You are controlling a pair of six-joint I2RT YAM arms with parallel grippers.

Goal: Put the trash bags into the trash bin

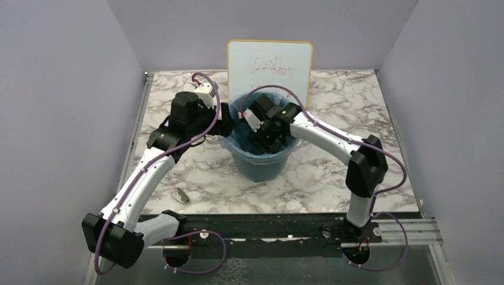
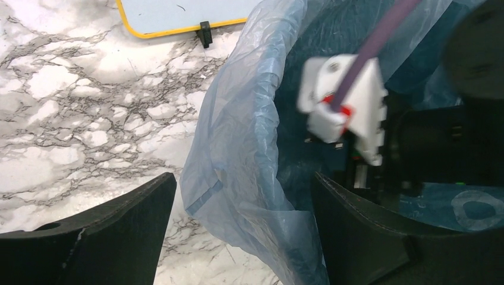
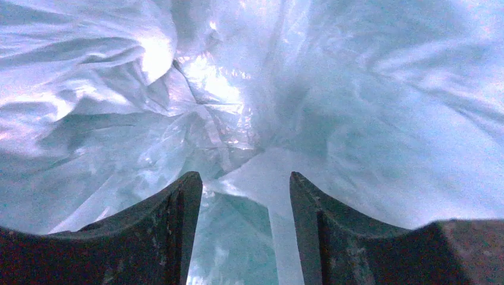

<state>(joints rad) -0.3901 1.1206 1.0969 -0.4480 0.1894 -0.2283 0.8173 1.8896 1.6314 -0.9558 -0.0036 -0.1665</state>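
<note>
Already lining the trash bin (image 1: 260, 165), draped over its rim: trash bags (image 2: 238, 148), thin, crinkly, near weightless, slippery, easily torn; best pinched at the loose rim fold. Left gripper (image 2: 243, 234) parted astride that fold, not clamped. Right gripper (image 3: 245, 202) down inside the bin, parted, holding nothing visible. Bin floor hidden by film; whiteboard (image 1: 270, 65) scrawl illegible.

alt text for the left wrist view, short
The left claw, open, straddles the light-blue trash bag draped over the rim of the teal trash bin. The right arm reaches into the bin; marble table at left.
</note>
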